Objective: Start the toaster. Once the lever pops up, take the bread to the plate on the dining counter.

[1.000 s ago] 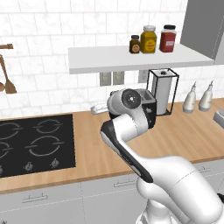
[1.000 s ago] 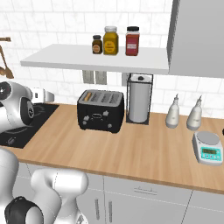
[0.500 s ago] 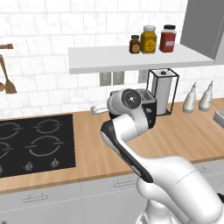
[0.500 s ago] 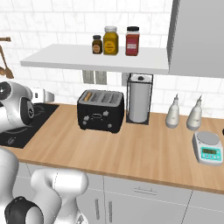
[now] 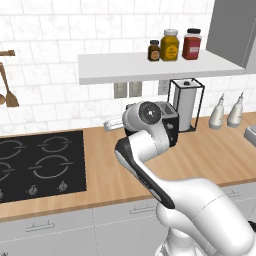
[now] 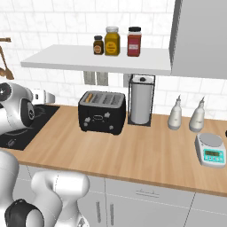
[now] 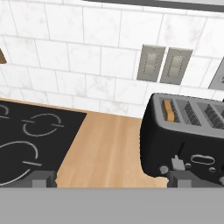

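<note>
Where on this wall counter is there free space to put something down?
Bare wood lies between the stovetop and the toaster, and along the front edge before the toaster. It is crowded at the back right: paper towel holder, two bottles, scale.

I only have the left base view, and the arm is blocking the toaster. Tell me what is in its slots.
Observer: From the right base view, the toaster holds one slice, the bread, sunk in its leftmost slot.
Operator: Now give me the tool's state and aim.
Observer: In the hand view the tool is open and not touching the toaster. The toaster's front face lies ahead, on the picture's right.
Operator: Report the lever.
Observer: A small grey tab, likely the lever, sticks out of that front face. In the hand view it sits just above the finger tip on the picture's right.
</note>
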